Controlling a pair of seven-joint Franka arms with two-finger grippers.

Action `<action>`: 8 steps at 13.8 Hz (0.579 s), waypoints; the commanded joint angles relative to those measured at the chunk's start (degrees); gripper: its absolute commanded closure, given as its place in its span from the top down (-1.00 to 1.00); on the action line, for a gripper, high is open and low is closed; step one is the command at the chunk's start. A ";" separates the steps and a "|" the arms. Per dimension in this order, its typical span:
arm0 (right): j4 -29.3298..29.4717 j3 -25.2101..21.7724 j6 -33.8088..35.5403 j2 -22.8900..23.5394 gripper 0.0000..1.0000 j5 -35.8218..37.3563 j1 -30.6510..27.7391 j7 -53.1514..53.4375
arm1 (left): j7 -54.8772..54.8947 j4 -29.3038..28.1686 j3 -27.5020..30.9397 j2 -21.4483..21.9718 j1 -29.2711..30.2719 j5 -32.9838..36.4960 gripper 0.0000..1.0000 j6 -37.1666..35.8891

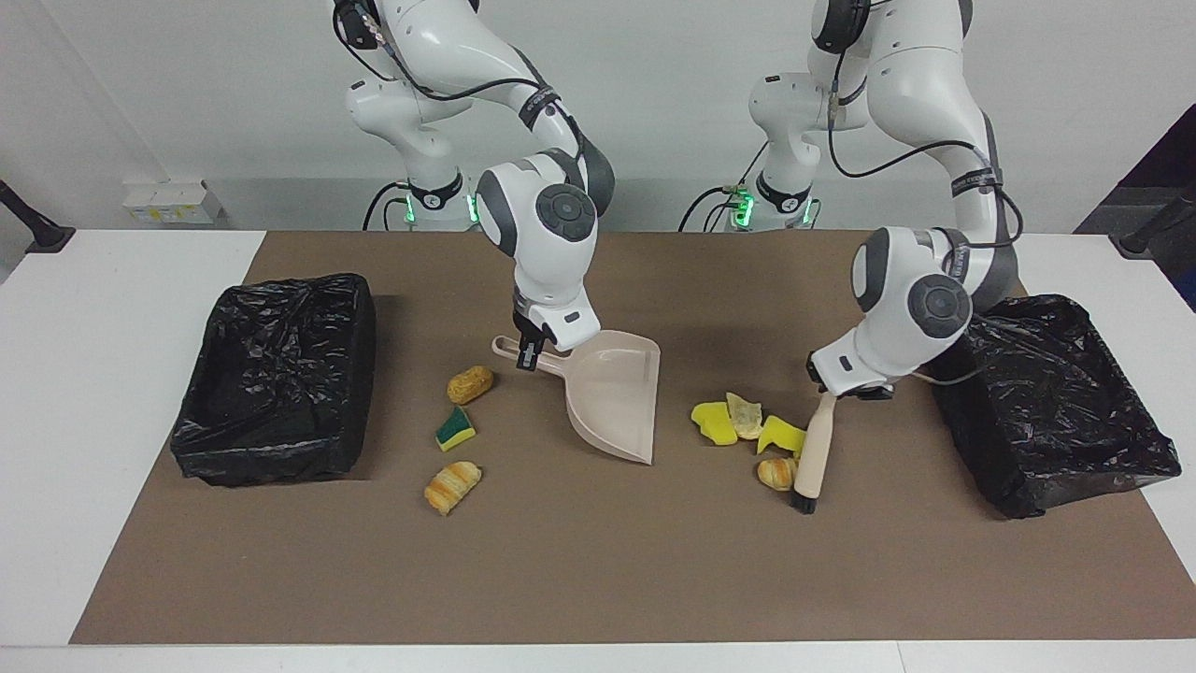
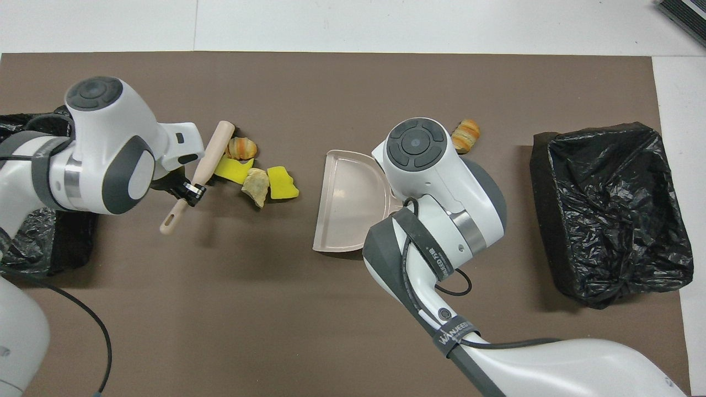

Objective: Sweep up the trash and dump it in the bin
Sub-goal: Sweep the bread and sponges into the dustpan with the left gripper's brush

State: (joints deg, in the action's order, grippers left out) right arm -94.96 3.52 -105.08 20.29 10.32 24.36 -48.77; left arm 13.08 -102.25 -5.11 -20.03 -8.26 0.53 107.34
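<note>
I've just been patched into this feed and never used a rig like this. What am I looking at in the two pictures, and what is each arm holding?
These are two white robot arms at a table covered by a brown mat. One picture looks at them from across the table; the other looks down from above their own end, so its sides are flipped.

The left gripper is shut on a beige hand brush, its bristles on the mat against a cluster of four scraps: yellow sponge chunks and bread-like pieces. The right gripper is shut on the handle of a beige dustpan, whose mouth faces that cluster.

Three more scraps lie beside the dustpan's handle, toward the right arm's end. A black-lined bin stands at each end: one, the other.
</note>
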 commanded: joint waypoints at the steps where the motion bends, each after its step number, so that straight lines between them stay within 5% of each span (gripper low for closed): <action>1: 0.47 0.26 -0.56 0.45 -1.00 -0.56 -0.80 -2.12 | -5.85 -6.12 0.89 3.59 -4.91 -2.63 -1.00 0.33; 8: 0.21 0.26 -0.74 0.45 -1.00 -0.74 -1.06 -2.12 | -16.67 -6.21 0.89 4.56 -17.56 -13.18 -1.00 2.44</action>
State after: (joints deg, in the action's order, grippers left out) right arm -94.96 3.47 -105.08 20.40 10.31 24.23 -48.77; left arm -0.97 -106.22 -5.21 -17.33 -22.25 -10.74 108.33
